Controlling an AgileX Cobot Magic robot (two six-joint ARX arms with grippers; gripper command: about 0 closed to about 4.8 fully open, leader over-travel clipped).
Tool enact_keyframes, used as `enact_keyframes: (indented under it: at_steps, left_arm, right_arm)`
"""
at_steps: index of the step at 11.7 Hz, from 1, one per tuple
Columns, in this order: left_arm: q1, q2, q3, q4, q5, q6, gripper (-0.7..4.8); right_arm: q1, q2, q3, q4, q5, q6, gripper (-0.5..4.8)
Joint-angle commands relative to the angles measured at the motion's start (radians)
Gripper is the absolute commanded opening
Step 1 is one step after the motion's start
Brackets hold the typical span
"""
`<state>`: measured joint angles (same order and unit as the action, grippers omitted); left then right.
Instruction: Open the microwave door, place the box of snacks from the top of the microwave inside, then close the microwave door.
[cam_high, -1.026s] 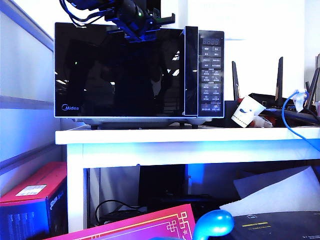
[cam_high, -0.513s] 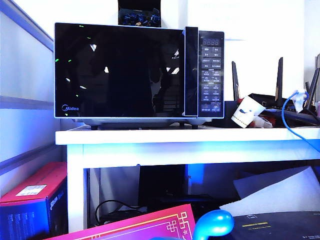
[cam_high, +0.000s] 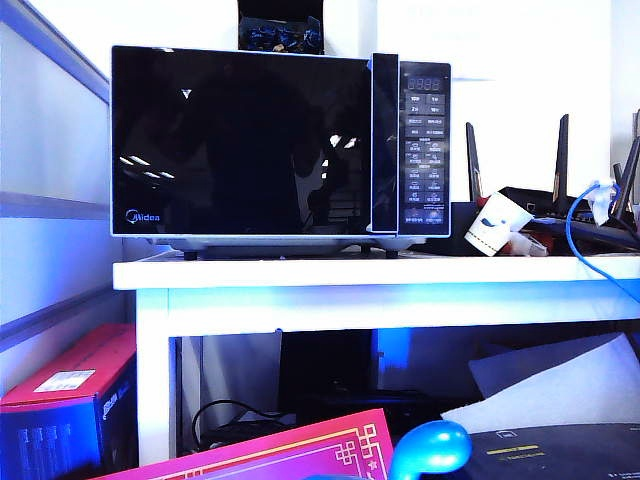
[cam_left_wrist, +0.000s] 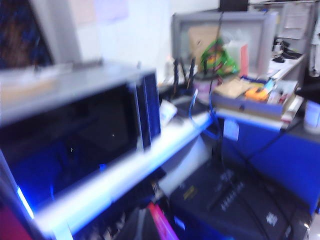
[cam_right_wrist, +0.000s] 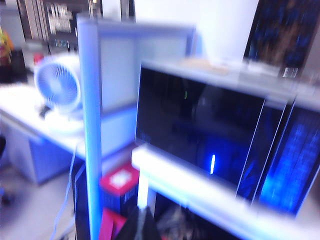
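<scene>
Standing closed, microwave door (cam_high: 240, 145); right hand (cam_right_wrist: 142, 225) shut.

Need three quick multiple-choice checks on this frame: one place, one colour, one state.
1. The dark box of blue-wrapped items sits: A) inside the oven B) on top of the large black glossy microwave C) on the floor.
2. The looped cable at the right of the white table is: A) blue B) red C) yellow.
3. The black mirror-glass microwave door is: A) wide open B) half open C) shut.
Key: 1B, it stands above the casing; 2A, it is plainly blue; 3C, the panel lies flush. The right gripper, fingers shut, shows only in its wrist view; the left gripper shows only in its own.
</scene>
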<state>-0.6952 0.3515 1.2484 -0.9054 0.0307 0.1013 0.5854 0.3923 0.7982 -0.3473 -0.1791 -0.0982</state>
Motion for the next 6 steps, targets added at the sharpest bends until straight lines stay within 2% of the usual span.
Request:
enact_keyframes:
  at_steps: [1,3,4,6]
  left_arm:
    - [-0.001,-0.314,-0.734,0.547,0.038,-0.147,-0.05]
    - [-0.001,-0.307,-0.932,0.679,0.076,-0.172,-0.05]
    - [-0.001,-0.307,-1.150,0.803,0.075,-0.187,-0.05]
    - [0.000,-0.307,-1.242,0.830,0.058,-0.170,-0.05]
  right_arm:
    - [0.000,-0.124,-0.226,0.123,0.114,0.026,-0.01]
    - [0.000,-0.210,-0.334,0.120,0.174,0.052,-0.01]
    - [0.000,-0.364,-0.509,0.113,0.231,0.086,-0.01]
    - [-0.002,-0.390,-0.618,0.090,0.267,0.121,-0.01]
